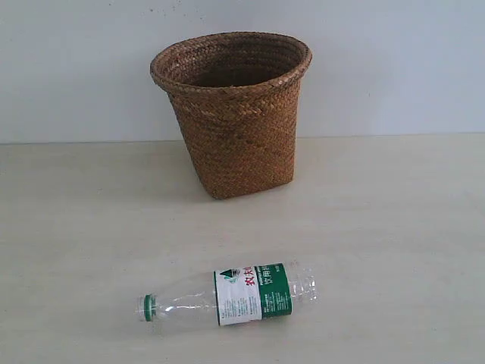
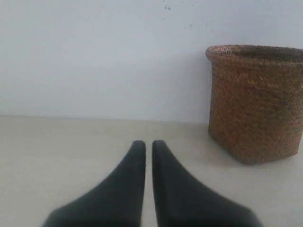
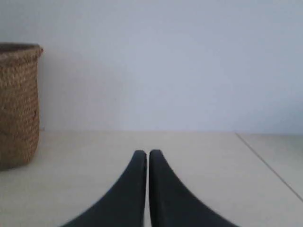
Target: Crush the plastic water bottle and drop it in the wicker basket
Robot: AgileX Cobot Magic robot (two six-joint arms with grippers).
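The plastic water bottle (image 1: 231, 296) lies on its side near the table's front, uncrushed, green cap to the left and green-and-white label with red characters in the middle. Behind it the tall brown wicker basket (image 1: 233, 110) stands upright and looks empty. Neither arm shows in the exterior view. My left gripper (image 2: 148, 144) is shut with nothing between its black fingers; the basket (image 2: 258, 101) stands ahead and to one side of it. The right gripper (image 3: 147, 153) is shut and empty too, with the basket (image 3: 18, 104) at the edge of its view. No wrist view shows the bottle.
A pale beige table (image 1: 394, 227) carries everything, backed by a plain white wall (image 1: 394, 61). A thin seam (image 3: 267, 163) runs across the tabletop in the right wrist view.
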